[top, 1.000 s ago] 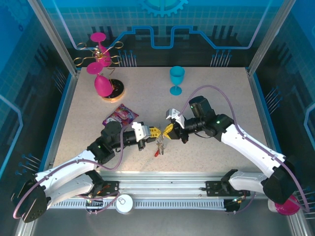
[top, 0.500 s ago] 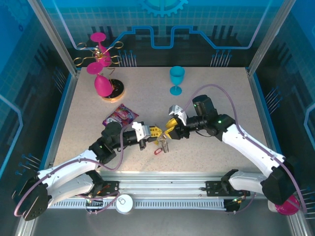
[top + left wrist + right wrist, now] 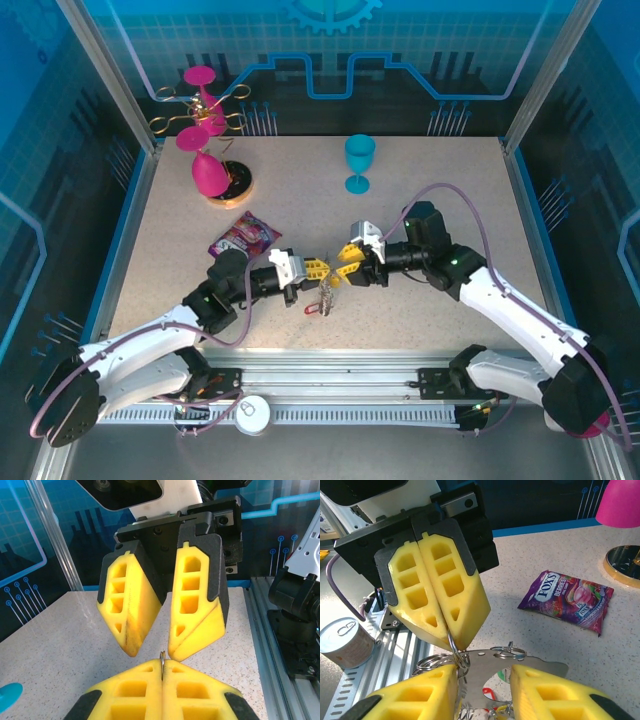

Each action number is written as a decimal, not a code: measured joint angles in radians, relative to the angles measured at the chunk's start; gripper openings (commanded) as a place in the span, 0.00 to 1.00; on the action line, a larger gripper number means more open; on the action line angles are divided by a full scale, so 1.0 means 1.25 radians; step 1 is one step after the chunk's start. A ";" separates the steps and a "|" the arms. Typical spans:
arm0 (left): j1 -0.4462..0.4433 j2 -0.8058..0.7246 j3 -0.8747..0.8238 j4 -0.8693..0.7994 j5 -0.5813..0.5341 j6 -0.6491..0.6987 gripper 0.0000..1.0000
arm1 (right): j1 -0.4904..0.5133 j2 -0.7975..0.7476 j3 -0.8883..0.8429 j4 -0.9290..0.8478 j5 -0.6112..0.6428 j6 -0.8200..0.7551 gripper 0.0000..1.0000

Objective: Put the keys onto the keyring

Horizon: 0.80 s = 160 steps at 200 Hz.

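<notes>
While the bunch hangs close to the near edge of the desk, its red clip lowest, the threading looks only partly done. Just above it the left gripper is clamped tight on the thin wire of the keyring, holding it up off the desk. Facing it tip to tip, the right gripper has its jaws partly apart. A flat silver key hangs just beyond their tips without clearly being pinched. Whether this key is already on the wire I cannot tell; small rings crowd the spot. I judge the key has yet to be worked fully round the coil. Farther back lie a candy packet and a blue goblet, both untouched.
</notes>
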State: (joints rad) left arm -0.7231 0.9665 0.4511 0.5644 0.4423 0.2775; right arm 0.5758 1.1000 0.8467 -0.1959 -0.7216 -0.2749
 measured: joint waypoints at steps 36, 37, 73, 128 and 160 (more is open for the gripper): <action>0.000 0.007 0.000 0.005 0.000 -0.011 0.00 | 0.009 0.016 0.000 0.008 -0.011 -0.009 0.26; 0.000 0.007 0.000 0.005 0.000 -0.011 0.00 | 0.009 0.016 0.000 0.008 -0.011 -0.009 0.26; 0.000 0.013 0.000 0.016 0.000 -0.014 0.00 | 0.018 0.027 0.000 0.020 -0.013 -0.012 0.19; 0.004 0.018 -0.006 0.032 -0.025 -0.027 0.00 | 0.022 0.042 0.000 0.036 -0.008 -0.015 0.00; 0.002 0.010 -0.007 0.025 -0.046 -0.011 0.26 | 0.031 0.042 0.043 -0.037 0.033 -0.059 0.00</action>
State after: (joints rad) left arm -0.7204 0.9794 0.4419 0.5961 0.3851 0.2638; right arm 0.6151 1.1522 0.9005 -0.2420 -0.6800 -0.3481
